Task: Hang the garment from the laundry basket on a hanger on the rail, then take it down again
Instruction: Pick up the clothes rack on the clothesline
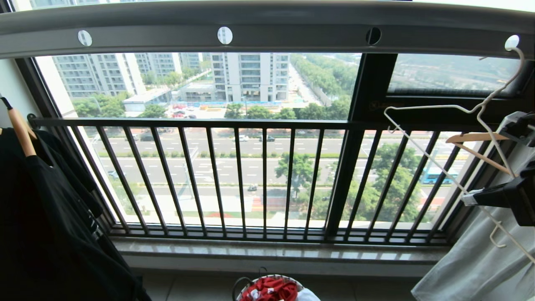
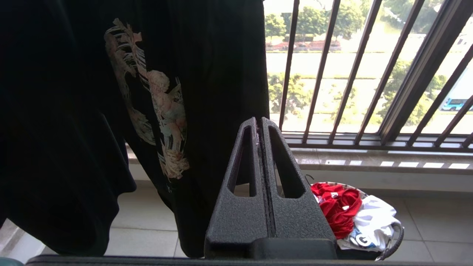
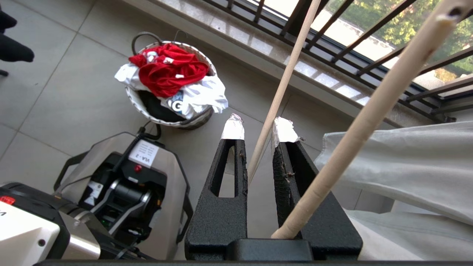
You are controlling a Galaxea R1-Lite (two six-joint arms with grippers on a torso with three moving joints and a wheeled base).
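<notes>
The red garment (image 1: 271, 288) (image 2: 340, 207) (image 3: 166, 70) lies crumpled on top of the laundry basket (image 1: 243, 285) (image 2: 397, 236) (image 3: 136, 103) on the floor below the window. The thin white hanger (image 1: 426, 108) hangs tilted by its hook from a hole at the right end of the grey rail (image 1: 292, 25). My right gripper (image 1: 467, 196) (image 3: 258, 125) is at the hanger's slanting lower bar (image 3: 284, 77). That bar runs between the taped fingertips, whose jaws stand a narrow gap apart. My left gripper (image 2: 261, 120) is shut and empty, low beside the black shirt.
A black printed T-shirt (image 1: 50, 209) (image 2: 74, 111) hangs on a wooden hanger at the left. A second wooden hanger (image 1: 476, 137) (image 3: 369, 111) and a pale grey garment (image 1: 480, 259) (image 3: 414, 166) crowd my right gripper. The barred window railing (image 1: 250, 167) stands behind. My base (image 3: 122, 184) is near the basket.
</notes>
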